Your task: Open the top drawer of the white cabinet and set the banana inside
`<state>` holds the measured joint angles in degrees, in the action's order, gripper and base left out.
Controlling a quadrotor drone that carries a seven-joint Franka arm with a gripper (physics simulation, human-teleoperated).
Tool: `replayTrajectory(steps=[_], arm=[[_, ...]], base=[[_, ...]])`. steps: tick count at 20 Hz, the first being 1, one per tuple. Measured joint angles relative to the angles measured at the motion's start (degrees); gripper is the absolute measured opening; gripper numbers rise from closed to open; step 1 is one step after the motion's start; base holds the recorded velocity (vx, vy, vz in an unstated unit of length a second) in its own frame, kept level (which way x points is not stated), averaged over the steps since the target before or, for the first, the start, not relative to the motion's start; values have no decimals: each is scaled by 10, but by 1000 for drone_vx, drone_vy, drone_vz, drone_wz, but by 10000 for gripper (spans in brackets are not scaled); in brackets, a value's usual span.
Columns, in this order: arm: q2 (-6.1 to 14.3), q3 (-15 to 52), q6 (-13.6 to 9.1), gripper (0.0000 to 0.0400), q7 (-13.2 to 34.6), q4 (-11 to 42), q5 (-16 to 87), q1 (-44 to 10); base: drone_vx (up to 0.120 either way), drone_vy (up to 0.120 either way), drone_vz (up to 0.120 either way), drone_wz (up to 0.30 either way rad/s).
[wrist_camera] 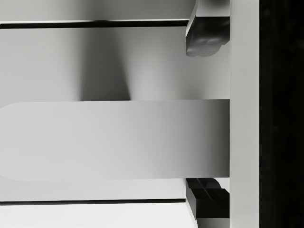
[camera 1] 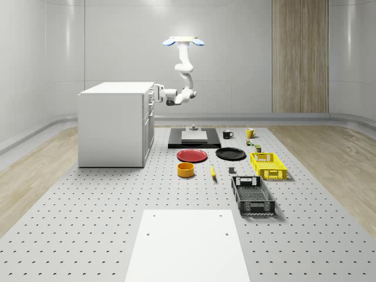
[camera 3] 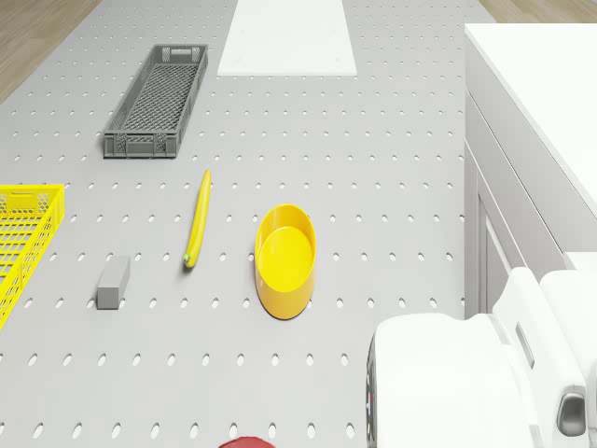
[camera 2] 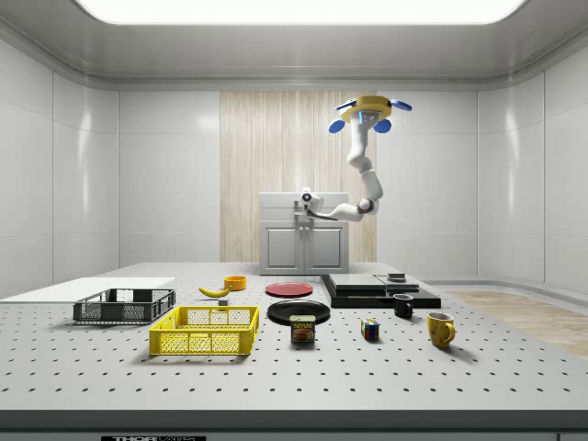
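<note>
Starting at the whole-scene view's left with the white cabinet (camera 1: pixel 111 123) on the worktop (camera 1: pixel 88 205): top drawer (wrist_camera: pixel 95 61) looks flush, so not opened yet. Just right of its front, at top-drawer height, finding the gripper (camera 1: pixel 156 93), reached in level, presumably so a straight pull-back slides the drawer out. In the wrist view, seeing open fingers (wrist_camera: pixel 206 38) straddling the bar handle (wrist_camera: pixel 114 140): one pad at the bar's edge, the other with a gap, so nothing clamped. Judging the step as pre-grasp on the handle, with closing and pulling next. Further right and higher, placing the drone (camera 1: pixel 183 41) in hover beside the cabinet, roughly over the black platform (camera 1: pixel 194 138), arm (camera 1: pixel 185 73) hung down and bent toward the drawer. Probably kept off to that side to leave room for drawer travel. Further right again, on the worktop, spotting the banana (camera 1: pixel 212 171) lying flat beside the orange bowl (camera 1: pixel 185 170), well apart from the cabinet, untouched. Sensible order: drawer first, fruit after. Watching for slip off the bar if the close lands uneven.
</note>
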<state>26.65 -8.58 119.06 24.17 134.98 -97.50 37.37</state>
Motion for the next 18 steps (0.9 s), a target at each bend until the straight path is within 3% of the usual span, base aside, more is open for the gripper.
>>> replayTrajectory(steps=[2,8,9,10,11,15,16,17,18], arm=[[-1,5,-3,363,0,1,-3,-6],[-5,18,-14,300,-30,10,-26,-24],[-8,20,-17,259,-54,14,-39,-27],[-4,25,-21,290,-11,10,-28,-36],[-5,29,-22,304,-11,10,-26,-40],[-6,39,-26,289,-21,12,-34,-52],[-9,40,-29,243,-50,16,-46,-53],[-7,44,-29,269,-18,14,-40,-57],[-9,46,-31,252,-31,16,-45,-60]], base=[[0,0,0,0],[0,0,0,0],[0,0,0,0],[0,0,0,0],[0,0,0,0],[0,0,0,0],[0,0,0,0],[0,0,0,0],[0,0,0,0]])
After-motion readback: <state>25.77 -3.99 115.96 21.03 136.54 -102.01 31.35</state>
